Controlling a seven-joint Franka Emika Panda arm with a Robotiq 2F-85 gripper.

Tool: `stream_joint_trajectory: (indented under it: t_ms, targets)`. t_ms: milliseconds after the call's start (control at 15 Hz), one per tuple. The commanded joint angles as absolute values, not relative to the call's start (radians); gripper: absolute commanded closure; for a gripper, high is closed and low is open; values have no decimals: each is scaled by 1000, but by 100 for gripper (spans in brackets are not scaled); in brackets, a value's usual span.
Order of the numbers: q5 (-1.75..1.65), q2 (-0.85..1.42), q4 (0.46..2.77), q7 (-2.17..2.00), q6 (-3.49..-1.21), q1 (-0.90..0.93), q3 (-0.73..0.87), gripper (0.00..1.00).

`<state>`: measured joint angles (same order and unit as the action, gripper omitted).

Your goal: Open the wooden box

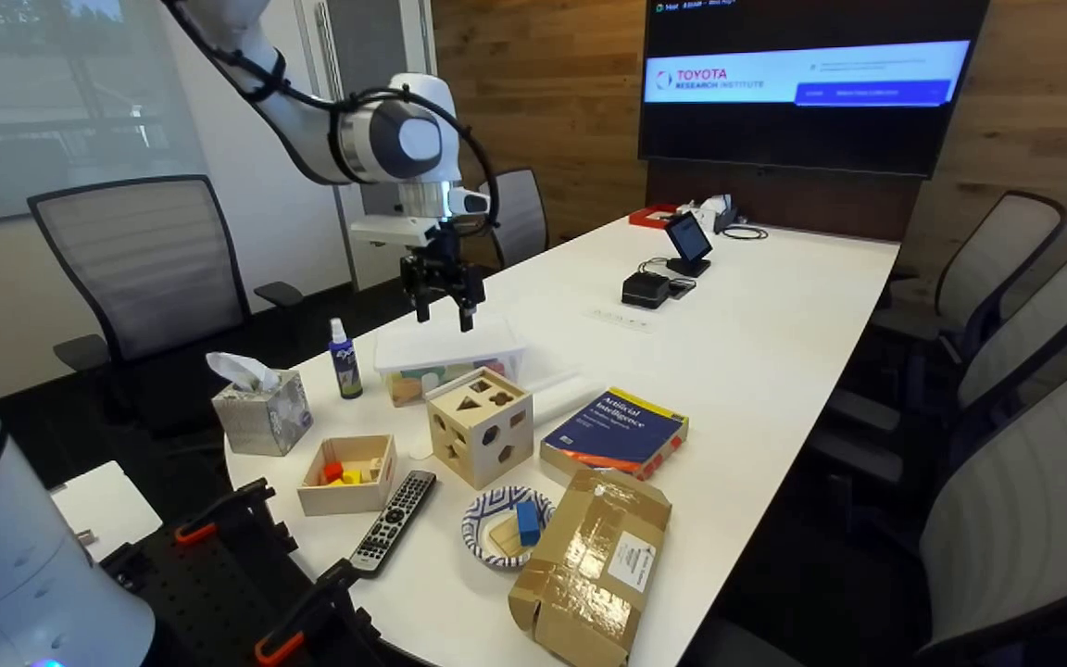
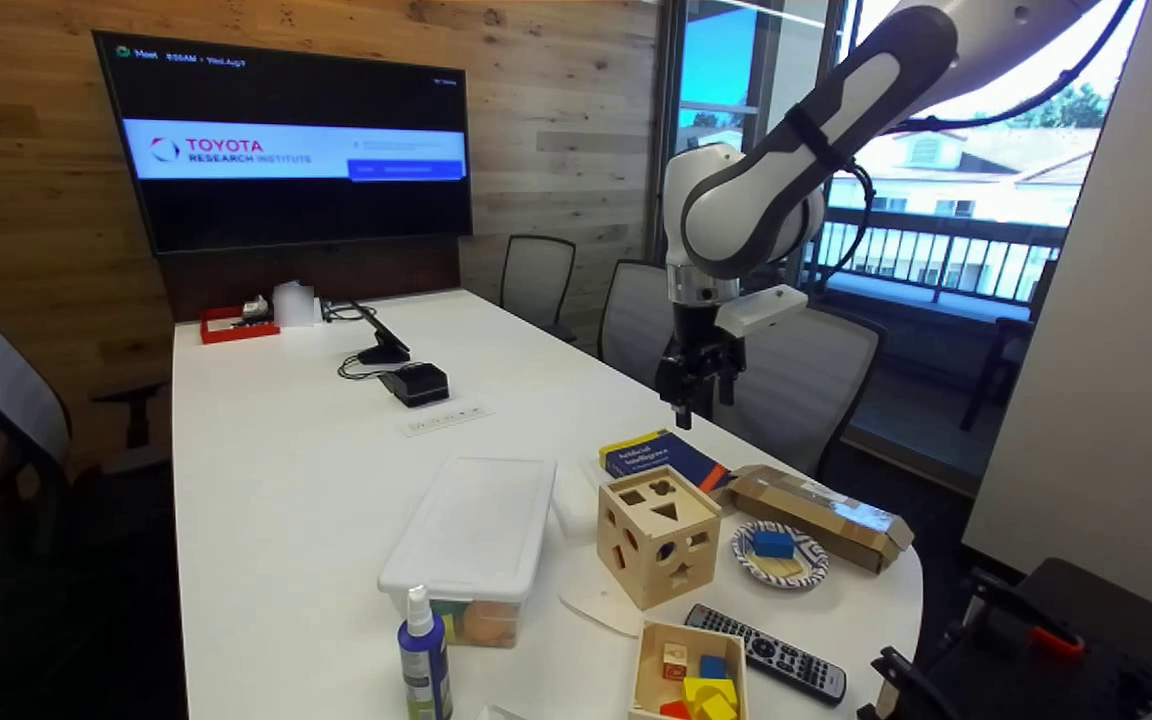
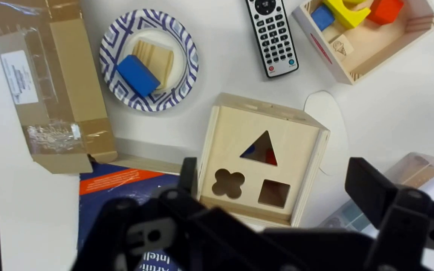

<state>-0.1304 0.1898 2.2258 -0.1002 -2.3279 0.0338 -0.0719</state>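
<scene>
Gripper (image 1: 445, 316) is hovering, jaws spread & empty, well apart from wooden box (image 1: 475, 433), whose top panel (image 3: 252, 173) is prob still sitting on, leaving all opening TBD.

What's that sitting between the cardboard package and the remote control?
A patterned dish with a blue block and a pale wooden piece in it; the wrist view and both exterior views show it there.

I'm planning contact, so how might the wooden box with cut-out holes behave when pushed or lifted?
The wooden box looks stiff, with flat wooden panels. Its cube shape suggests sliding rather than rolling. If lifted, a red thing glimpsed through its top may shift or rattle.
</scene>
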Motion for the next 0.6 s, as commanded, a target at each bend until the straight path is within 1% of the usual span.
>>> stream_joint_trajectory:
  t_ms: [0, 267, 533]
  targets:
    - [-67, 275, 2207, -85, -2435, 42, -68, 0]
    - [-44, 366, 2187, -163, -2546, 59, -48, 0]
    - [-40, 460, 2115, -192, -2585, 59, -23, 0]
